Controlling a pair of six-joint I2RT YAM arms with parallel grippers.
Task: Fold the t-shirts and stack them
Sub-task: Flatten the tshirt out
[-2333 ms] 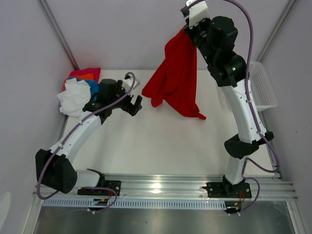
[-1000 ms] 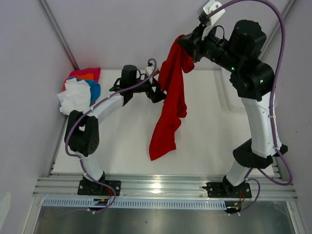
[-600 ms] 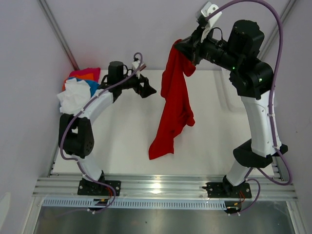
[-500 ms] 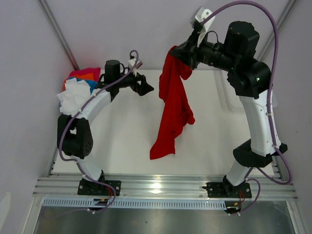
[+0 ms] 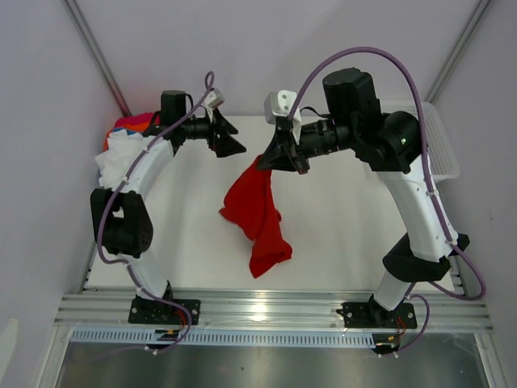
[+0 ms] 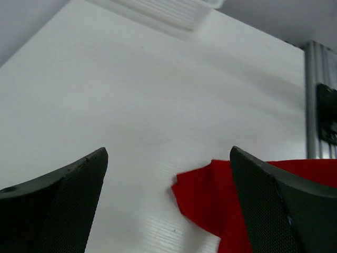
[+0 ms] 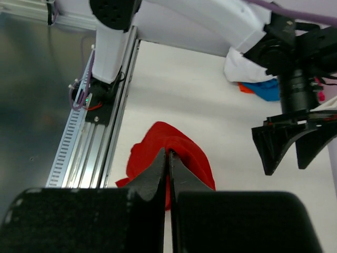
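Note:
The red t-shirt [image 5: 254, 212] hangs from my right gripper [image 5: 281, 158], bunched, its lower part resting on the white table [image 5: 339, 234] near the front middle. My right gripper [image 7: 169, 154] is shut on a fold of the red t-shirt [image 7: 181, 153]. My left gripper [image 5: 229, 139] is open and empty, held above the table's back left, apart from the shirt. The left wrist view shows its fingers [image 6: 68, 205] wide apart and a corner of the red t-shirt [image 6: 221, 195] below. A pile of white, blue, orange and pink t-shirts [image 5: 125, 153] lies at the back left.
A white mesh basket [image 5: 436, 137] stands at the back right edge, also in the left wrist view [image 6: 168, 8]. The aluminium rail [image 5: 266, 311] runs along the near edge. Grey walls close in the sides.
My right gripper has come down and to the left with the red t-shirt, which now rests partly on the table. My left gripper has drawn back towards the far left.

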